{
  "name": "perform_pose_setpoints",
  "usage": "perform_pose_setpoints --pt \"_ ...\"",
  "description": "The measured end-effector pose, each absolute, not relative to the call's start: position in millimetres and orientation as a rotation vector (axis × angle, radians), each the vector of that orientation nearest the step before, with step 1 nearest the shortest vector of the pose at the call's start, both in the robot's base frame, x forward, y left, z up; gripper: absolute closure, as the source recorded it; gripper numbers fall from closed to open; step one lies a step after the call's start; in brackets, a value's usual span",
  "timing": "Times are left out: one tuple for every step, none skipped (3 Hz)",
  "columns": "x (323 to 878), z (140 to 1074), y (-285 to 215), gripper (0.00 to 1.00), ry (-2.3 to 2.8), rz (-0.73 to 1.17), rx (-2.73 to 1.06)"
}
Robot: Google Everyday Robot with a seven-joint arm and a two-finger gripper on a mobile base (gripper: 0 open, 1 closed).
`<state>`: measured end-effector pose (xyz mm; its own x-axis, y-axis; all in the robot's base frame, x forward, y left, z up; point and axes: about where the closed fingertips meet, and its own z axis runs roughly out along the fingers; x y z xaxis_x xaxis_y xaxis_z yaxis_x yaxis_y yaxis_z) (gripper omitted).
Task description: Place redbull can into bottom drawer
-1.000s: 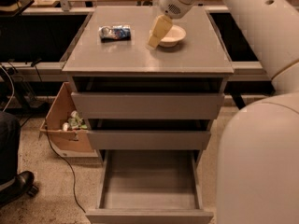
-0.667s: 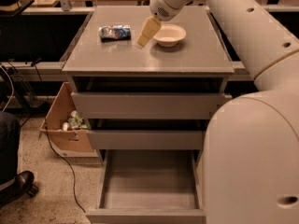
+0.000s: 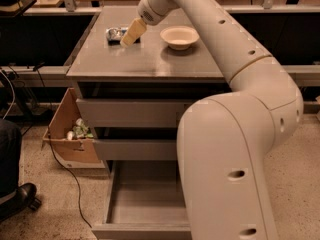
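The redbull can (image 3: 114,34) lies on its side at the back left of the grey cabinet top (image 3: 145,59). My gripper (image 3: 129,34) hangs over the cabinet top right beside the can, on its right, partly covering it. The bottom drawer (image 3: 145,204) is pulled open at the foot of the cabinet, and its grey inside holds nothing that I can see. My arm hides the drawer's right part.
A white bowl (image 3: 179,36) stands on the cabinet top to the right of the gripper. The two upper drawers (image 3: 130,113) are slightly open. A cardboard box (image 3: 70,129) with cans stands on the floor at the left. A person's shoe (image 3: 17,199) is at the far left.
My gripper has moved left across the cabinet top, from beside the white bowl to right next to the can. The can and bowl have not moved.
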<state>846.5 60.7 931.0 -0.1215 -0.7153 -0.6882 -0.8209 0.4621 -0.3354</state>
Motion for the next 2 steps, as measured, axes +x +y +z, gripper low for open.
perform_pose_setpoints --pt "868 921 82 0.00 1.897 0.191 -1.215" --pt "890 906 91 0.00 1.929 0.180 -1.136"
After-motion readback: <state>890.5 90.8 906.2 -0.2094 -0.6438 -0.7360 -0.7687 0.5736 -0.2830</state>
